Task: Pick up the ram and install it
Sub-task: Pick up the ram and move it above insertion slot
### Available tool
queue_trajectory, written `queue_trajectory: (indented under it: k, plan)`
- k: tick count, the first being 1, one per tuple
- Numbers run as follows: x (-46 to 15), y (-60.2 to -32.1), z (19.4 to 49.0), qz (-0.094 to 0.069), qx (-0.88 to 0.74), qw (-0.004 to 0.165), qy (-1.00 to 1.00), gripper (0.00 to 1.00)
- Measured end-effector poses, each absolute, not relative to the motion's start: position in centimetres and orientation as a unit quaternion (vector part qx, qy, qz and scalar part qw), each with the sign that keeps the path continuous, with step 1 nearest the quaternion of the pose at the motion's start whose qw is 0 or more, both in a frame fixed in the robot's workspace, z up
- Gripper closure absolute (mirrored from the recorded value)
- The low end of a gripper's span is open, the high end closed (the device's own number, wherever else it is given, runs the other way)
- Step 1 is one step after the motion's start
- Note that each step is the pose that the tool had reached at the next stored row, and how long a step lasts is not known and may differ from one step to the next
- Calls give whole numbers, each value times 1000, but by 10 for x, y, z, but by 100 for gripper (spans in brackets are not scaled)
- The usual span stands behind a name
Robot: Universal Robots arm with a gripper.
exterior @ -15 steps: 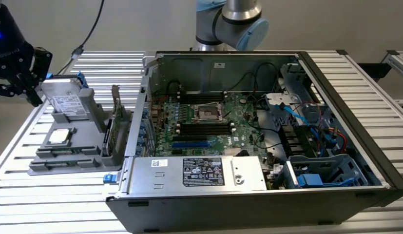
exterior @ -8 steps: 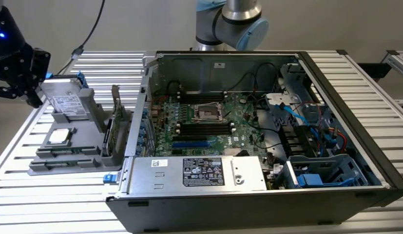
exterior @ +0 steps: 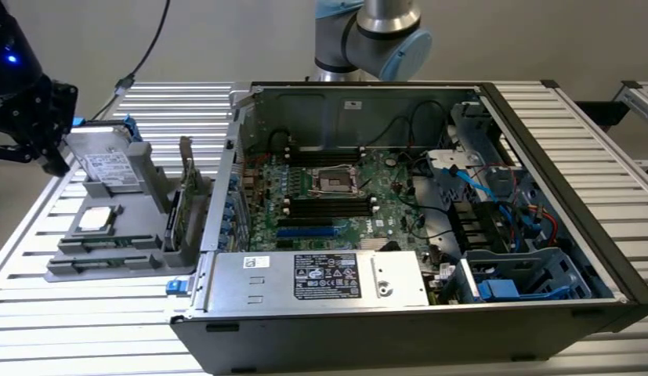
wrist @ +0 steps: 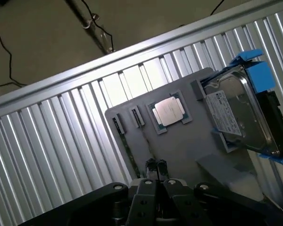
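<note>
The white label on the hard drive (wrist: 236, 113) carries print too small for me to read, and so do the black label and white sticker on the power supply (exterior: 318, 278). The drive sits in a blue caddy (wrist: 259, 70) at the far end of a grey parts tray (wrist: 179, 150). This tray lies on the slatted metal table (exterior: 94, 329), at the exterior view's left of the open computer case (exterior: 407, 341). A square silver processor (wrist: 169, 113) rests mid-tray. A larger green card (exterior: 185, 200) stands upright on the tray's side towards the case.

The ram (wrist: 125, 143) is a thin dark-green strip set on edge in the tray's near slot, beyond the processor from the drive. I cannot make out its chips. My gripper (wrist: 155, 165) hangs above the tray near the ram with its tips drawn together, and it holds nothing.
</note>
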State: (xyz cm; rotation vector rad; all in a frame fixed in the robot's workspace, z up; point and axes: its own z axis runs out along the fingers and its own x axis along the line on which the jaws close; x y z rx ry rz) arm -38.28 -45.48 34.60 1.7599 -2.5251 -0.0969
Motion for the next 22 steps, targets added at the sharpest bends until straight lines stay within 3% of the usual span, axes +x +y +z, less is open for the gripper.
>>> queue_trajectory:
  k: [22]
  plan:
    - [-383, -455, 334, -24, 720, 38, -693, 90]
